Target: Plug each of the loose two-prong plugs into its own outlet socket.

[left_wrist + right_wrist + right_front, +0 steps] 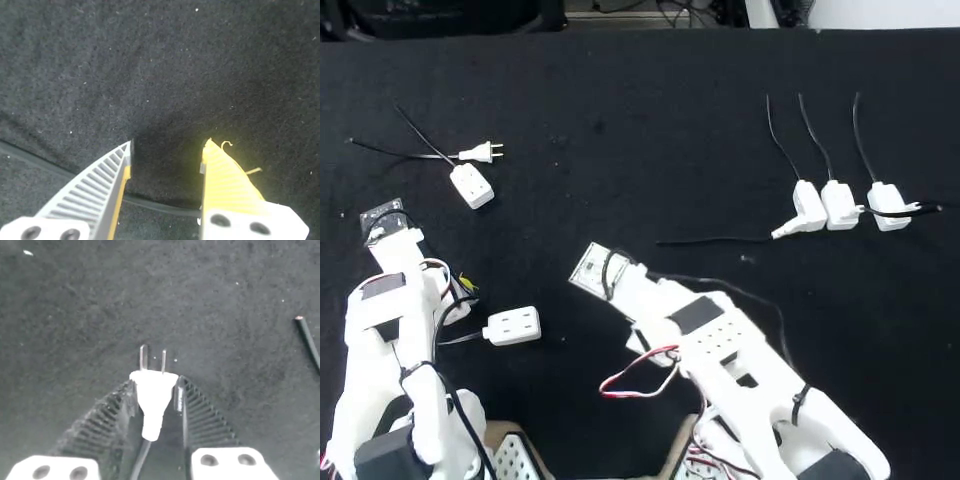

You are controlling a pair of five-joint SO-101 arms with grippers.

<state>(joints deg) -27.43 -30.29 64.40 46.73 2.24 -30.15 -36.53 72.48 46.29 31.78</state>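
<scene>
My right gripper (pixel 155 382) is shut on a white two-prong plug (pixel 152 392), whose prongs point away from the wrist over the black cloth; from above this gripper (pixel 588 268) sits mid-table. A second loose plug (pixel 480 152) lies at the far left beside a small white outlet socket (pixel 472 185). Another white socket (pixel 512 325) lies near the front left, close to my left arm. My left gripper (pixel 167 145) is open over bare cloth, and in the high view it (pixel 382 222) is at the left edge.
Three white sockets (pixel 838 205) with black cords lie in a row at the far right, with a plug (pixel 785 230) at the leftmost one. A thin black cord (pixel 50 167) crosses under my left gripper. A cut cord end (pixel 307 340) lies beside the right gripper.
</scene>
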